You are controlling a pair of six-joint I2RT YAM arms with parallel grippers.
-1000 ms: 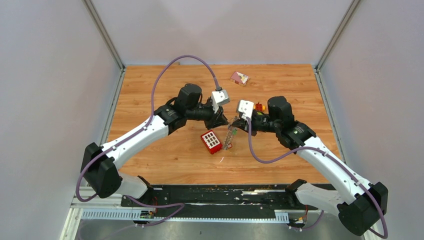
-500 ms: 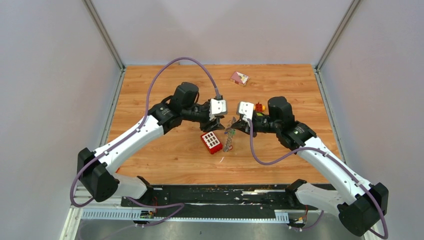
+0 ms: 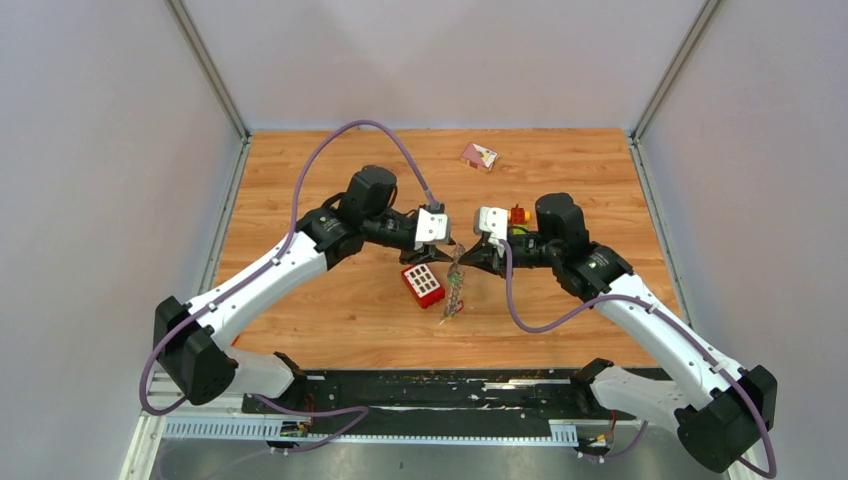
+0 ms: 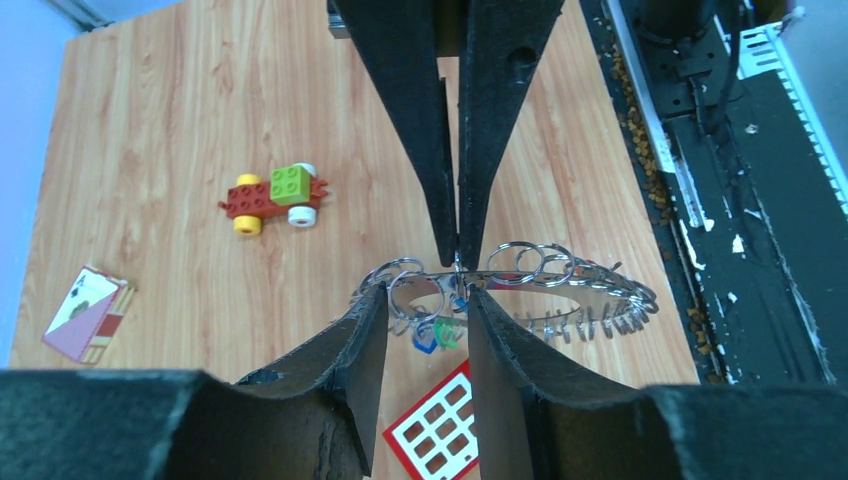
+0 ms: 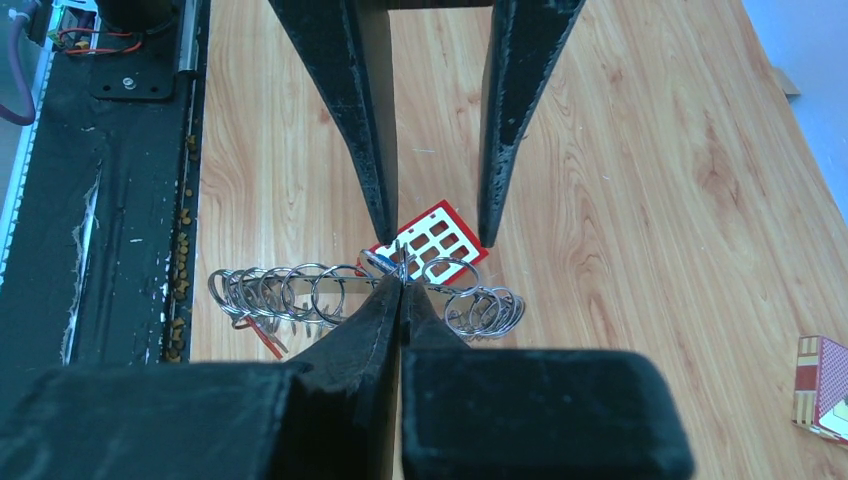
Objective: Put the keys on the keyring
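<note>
The keyring [image 3: 456, 285] is a large flat grey ring threaded with many small split rings, held off the table. My right gripper [image 5: 402, 285] is shut on its rim, and the keyring [image 5: 300, 290] spreads to both sides of the fingertips. My left gripper [image 4: 425, 300] faces it from the opposite side, open, with its fingertips on either side of the keyring [image 4: 560, 290] rim. Keys with blue and green tags [image 4: 440, 333] hang from the rim between the left jaws. A red-tagged key [image 5: 262, 340] dangles at the ring's other end.
A red studded brick [image 3: 423, 284] lies on the wooden table just under the ring. A small toy car of red, yellow and green blocks [image 3: 517, 214] sits behind the right wrist. A playing-card box [image 3: 479, 155] lies near the back edge.
My left gripper has shifted a little beside the keyring and opened around its rim. The ring now hangs lower and more tilted in my right gripper.
</note>
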